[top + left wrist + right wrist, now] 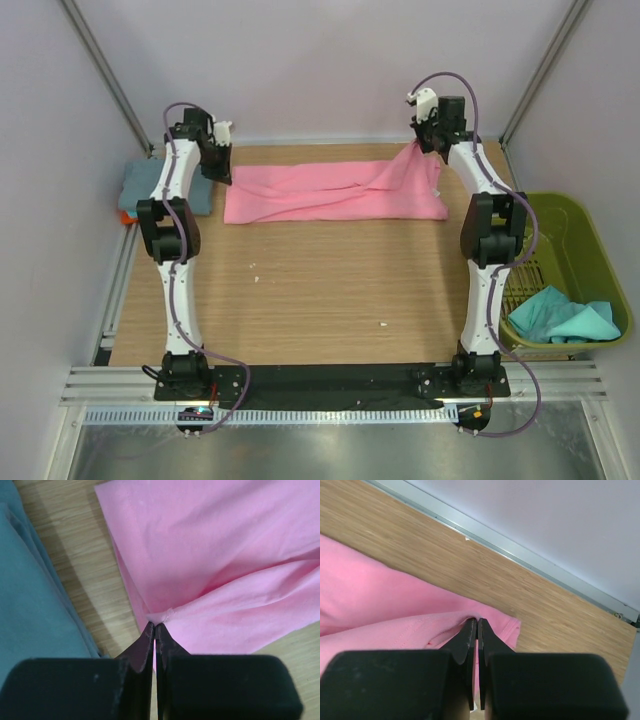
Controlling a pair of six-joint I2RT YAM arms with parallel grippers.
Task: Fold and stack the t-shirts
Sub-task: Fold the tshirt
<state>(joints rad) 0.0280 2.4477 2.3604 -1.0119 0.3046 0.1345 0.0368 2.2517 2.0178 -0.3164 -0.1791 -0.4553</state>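
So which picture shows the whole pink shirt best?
The top external view. There the whole pink shirt lies stretched out, with one end raised. The left wrist view shows only the bit pinched by the left tool. The right wrist view shows only the edge pinched by the right tool.

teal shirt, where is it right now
In the top view the teal shirt lies crumpled in the olive-green basket, off the table's right edge.

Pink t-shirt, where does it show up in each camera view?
Top external: pink t-shirt at the far side of the table, between the arms.
Left wrist: upper right, pinched by the left gripper.
Right wrist: lower left, pinched by the right gripper.
Shared landmark: the wooden table.
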